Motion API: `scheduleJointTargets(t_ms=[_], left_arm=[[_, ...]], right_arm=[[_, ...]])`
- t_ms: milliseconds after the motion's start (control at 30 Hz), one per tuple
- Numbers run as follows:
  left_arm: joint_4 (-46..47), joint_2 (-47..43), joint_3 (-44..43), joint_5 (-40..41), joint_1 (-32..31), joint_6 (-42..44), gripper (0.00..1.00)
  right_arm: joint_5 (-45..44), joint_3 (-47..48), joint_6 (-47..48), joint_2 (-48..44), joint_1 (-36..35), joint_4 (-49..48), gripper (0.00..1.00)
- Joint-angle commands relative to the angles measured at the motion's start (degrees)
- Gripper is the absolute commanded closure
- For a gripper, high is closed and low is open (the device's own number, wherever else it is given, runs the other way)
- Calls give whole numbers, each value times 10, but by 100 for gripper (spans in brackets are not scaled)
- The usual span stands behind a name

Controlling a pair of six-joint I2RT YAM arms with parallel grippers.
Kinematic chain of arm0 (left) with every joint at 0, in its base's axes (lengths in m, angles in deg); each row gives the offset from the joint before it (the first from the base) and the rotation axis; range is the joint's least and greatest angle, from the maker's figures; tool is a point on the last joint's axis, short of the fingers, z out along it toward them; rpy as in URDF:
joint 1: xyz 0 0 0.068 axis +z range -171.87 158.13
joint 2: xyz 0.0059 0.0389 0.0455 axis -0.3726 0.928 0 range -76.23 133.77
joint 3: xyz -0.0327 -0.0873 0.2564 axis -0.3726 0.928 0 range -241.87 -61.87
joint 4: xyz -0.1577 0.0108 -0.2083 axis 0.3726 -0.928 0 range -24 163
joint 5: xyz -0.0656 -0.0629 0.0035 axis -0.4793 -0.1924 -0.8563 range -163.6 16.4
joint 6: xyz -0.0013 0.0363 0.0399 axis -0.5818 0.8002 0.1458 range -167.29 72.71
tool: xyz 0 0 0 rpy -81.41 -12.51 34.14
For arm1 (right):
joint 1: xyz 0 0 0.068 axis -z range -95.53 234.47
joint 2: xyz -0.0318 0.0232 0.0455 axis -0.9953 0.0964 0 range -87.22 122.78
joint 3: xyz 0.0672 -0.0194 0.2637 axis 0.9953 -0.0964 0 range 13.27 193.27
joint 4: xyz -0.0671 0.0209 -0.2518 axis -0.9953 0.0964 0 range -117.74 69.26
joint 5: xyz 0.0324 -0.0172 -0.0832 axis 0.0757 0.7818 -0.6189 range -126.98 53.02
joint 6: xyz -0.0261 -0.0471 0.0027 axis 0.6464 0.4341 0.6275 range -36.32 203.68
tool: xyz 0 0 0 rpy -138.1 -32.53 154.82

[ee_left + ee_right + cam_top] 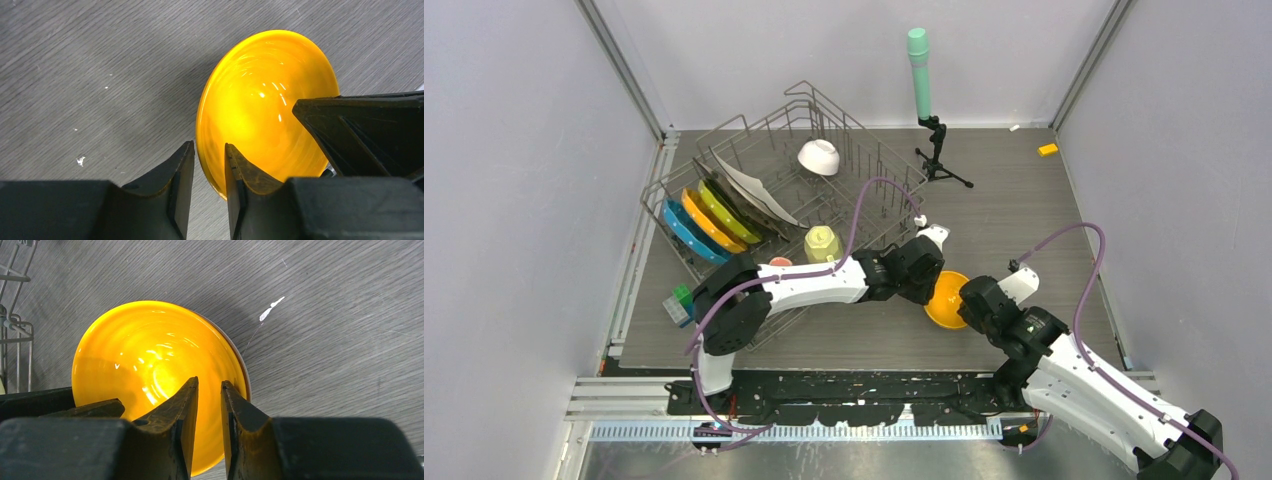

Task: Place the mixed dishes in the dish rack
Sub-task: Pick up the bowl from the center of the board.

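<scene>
An orange bowl rests on the table, between the two arms. My left gripper has its jaws on either side of the bowl's near rim, one finger inside and one outside. In its own view the left gripper looks partly open around that rim. My right gripper is at the opposite rim, and its wrist view shows the right gripper still partly open. The dish rack at the back left holds blue, orange and yellow-green plates, a white square plate, a white bowl and a pale-yellow mug.
A green-topped cylinder on a black tripod stands behind the rack's right end. A small orange block lies at the back right, and a blue-green box sits by the rack's near left corner. Rack wires show left of the bowl.
</scene>
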Motion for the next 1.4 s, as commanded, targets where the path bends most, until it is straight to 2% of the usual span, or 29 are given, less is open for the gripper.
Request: scheduleJointTargets(t_ms=[0, 100, 300, 433, 633, 1200, 1267, 1367], left_arm=[[3, -5, -21, 16, 0, 11, 72], [3, -6, -20, 18, 0, 11, 76], [11, -13, -16, 19, -2, 19, 94], [17, -19, -13, 23, -2, 18, 99], [23, -34, -12, 32, -2, 15, 100], [69, -92, 25, -31, 21, -7, 100], [75, -103, 35, -40, 28, -6, 100], [83, -124, 50, -62, 43, -4, 100]], right_arm=[[-15, -1, -3, 6, -2, -19, 71], [-14, -1, -3, 9, -2, -19, 71], [-13, 1, -4, 8, -2, -19, 70], [-12, 4, -2, -4, -2, -19, 66], [4, 20, 24, -42, -2, -18, 57], [-22, 80, 57, -184, -2, 51, 50], [-3, 84, 84, -208, -2, 29, 46], [37, 94, 125, -243, -2, 0, 35]])
